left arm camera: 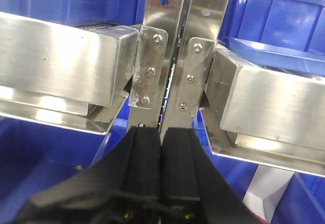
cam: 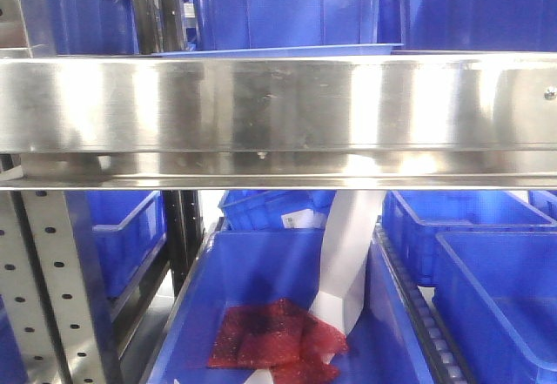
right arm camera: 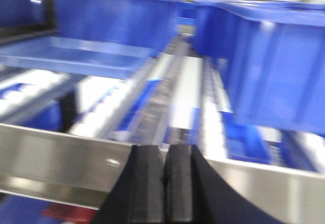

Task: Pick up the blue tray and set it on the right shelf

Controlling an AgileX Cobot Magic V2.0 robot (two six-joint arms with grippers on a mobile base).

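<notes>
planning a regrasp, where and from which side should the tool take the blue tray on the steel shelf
Take the blue tray by its flared front rim, coming in from the front over the shelf's steel rail. That thin lip faces the right tool, which is shut; deep blue bins crowd the tray's back.

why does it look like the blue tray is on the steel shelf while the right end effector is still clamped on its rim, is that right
Partly. The blue tray does rest on the right shelf, but the right end effector is not on its rim: the right wrist view shows its jaws shut on nothing, in front of the shelf's rail, apart from the tray.
</notes>
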